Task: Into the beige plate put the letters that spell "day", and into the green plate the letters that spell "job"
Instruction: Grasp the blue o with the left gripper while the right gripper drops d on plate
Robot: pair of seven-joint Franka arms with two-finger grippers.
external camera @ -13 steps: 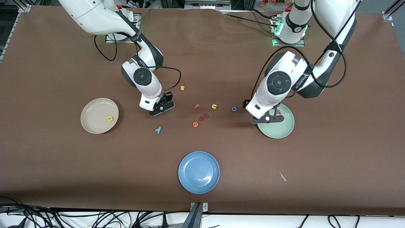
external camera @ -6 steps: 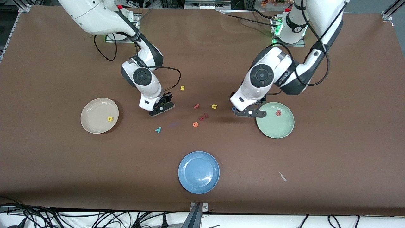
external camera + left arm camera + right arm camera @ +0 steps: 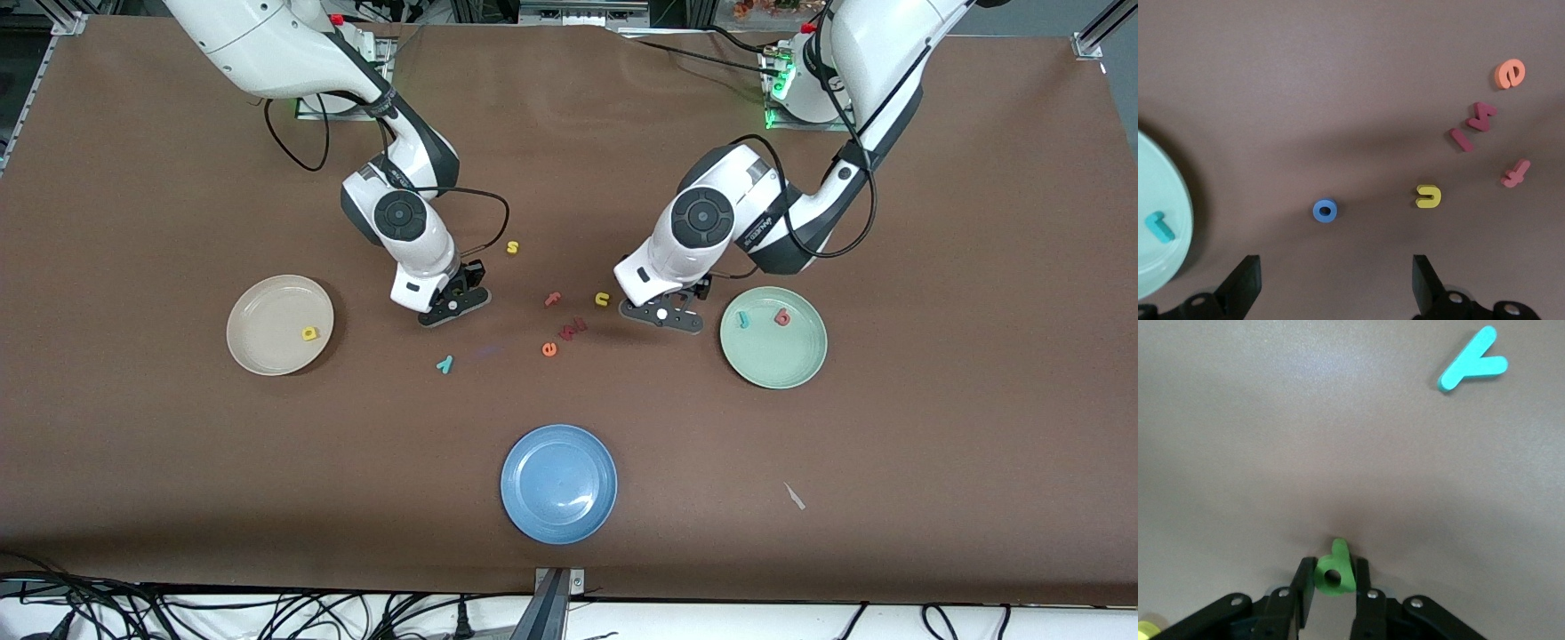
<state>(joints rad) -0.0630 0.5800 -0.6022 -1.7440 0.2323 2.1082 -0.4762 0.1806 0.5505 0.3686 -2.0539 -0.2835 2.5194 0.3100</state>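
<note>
Green a (image 3: 1333,573) sits clenched between the right gripper (image 3: 1333,583) fingers, low on the table btw the beige plate (image 3: 267,356) and the stray letters; you lift straight up w/o twisting, then carry it over to the yellow d (image 3: 309,333) and drop it inside the rim. Teal y (image 3: 445,363) waits nearer the camera. Left gripper (image 3: 1331,293) hangs over the blue o (image 3: 1325,211), jaws released wide: centre it before you pinch, clear of the yellow u (image 3: 1429,196). J (image 3: 745,319) and b (image 3: 782,316) lie in the green plate (image 3: 782,369).
</note>
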